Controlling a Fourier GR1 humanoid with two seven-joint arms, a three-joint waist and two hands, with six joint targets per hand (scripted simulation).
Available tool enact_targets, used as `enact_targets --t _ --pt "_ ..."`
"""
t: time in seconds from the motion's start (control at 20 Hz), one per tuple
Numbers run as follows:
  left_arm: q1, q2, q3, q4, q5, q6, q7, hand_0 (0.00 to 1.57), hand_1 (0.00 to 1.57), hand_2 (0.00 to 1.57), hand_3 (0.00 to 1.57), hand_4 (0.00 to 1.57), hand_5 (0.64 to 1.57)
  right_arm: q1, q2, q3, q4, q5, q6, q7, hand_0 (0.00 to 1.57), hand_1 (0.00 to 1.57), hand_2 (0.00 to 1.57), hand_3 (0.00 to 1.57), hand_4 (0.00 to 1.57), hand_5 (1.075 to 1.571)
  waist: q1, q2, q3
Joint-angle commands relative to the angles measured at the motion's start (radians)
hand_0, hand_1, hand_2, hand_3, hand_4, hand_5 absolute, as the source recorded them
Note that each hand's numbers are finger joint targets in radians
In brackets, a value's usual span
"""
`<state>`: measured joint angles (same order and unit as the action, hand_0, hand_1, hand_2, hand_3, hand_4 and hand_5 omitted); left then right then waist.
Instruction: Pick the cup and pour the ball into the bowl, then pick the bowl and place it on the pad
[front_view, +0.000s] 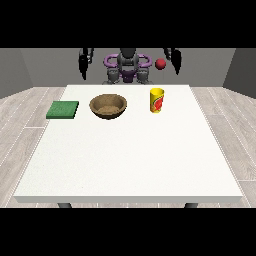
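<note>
Large white rectangular table (130, 150) is seen with three items along its far half. Brown round wooden bowl (108, 106) sits upright, left of centre. Flat green square pad (63, 109) lies just beside the bowl, further to the view's left, apart from it. Yellow cylindrical cup with a red-and-green printed label (157, 100) stands upright to the right of the bowl, long axis vertical, mouth up. Small red ball (160, 64) is seen above and behind the cup, off the table surface, level with the raised hands; whether it is airborne above the cup cannot be told.

Key relation: the cup lies forward of and below the hand at the view's right (174, 59), slightly inboard of it. That hand is clearly the nearer one; the hand at the view's left (85, 61) is well apart from the cup, nearer to the pad and bowl. Both hands are held raised beside the torso, nothing held. Fingers appear to hang straight, pointing down.

Label on the cup: a red and green graphic is made out; no writing can be read. No other brands are seen.

Judged: cup pick not yet begun; a reach down and forward is called for.
</note>
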<state>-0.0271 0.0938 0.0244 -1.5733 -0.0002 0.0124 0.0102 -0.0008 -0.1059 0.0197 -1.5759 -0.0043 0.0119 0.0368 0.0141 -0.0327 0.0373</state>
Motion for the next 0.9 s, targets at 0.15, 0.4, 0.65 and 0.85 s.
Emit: enact_targets --t 0.15,0.4,0.65,0.85 --pt "-0.021 0.047 0.008 -0.088 0.005 -0.015 0.081 0.0 0.0 0.0 0.0 0.0 1.524 -0.015 -0.034 -0.014 -0.087 -0.008 0.0 0.079 0.0 0.0 0.0 0.0 0.0 1.568 -0.01 -0.231 -0.0272" --pt "0.181 -0.09 -0.116 -0.177 0.219 -0.079 0.042 0.0 0.0 0.0 0.0 0.0 1.53 0.083 0.016 -0.1 -0.054 -0.102 -0.02 0.003 0.0 0.0 0.0 0.0 0.0 1.568 0.053 -0.311 -0.0374" --pt "0.233 -0.092 -0.242 -0.319 0.105 0.014 -0.017 0.0 0.0 0.0 0.0 0.0 1.507 0.072 0.002 -0.151 -0.053 -0.123 0.001 -0.108 0.0 0.0 0.0 0.0 0.0 1.566 0.058 -0.155 -0.0371" --pt "0.145 -0.036 -0.146 -0.3 0.078 -0.016 -0.057 0.0 0.0 0.0 0.0 0.0 1.453 0.027 0.009 -0.121 -0.056 -0.121 0.028 -0.109 0.0 0.0 0.0 0.0 0.0 1.566 0.032 -0.064 -0.0373"
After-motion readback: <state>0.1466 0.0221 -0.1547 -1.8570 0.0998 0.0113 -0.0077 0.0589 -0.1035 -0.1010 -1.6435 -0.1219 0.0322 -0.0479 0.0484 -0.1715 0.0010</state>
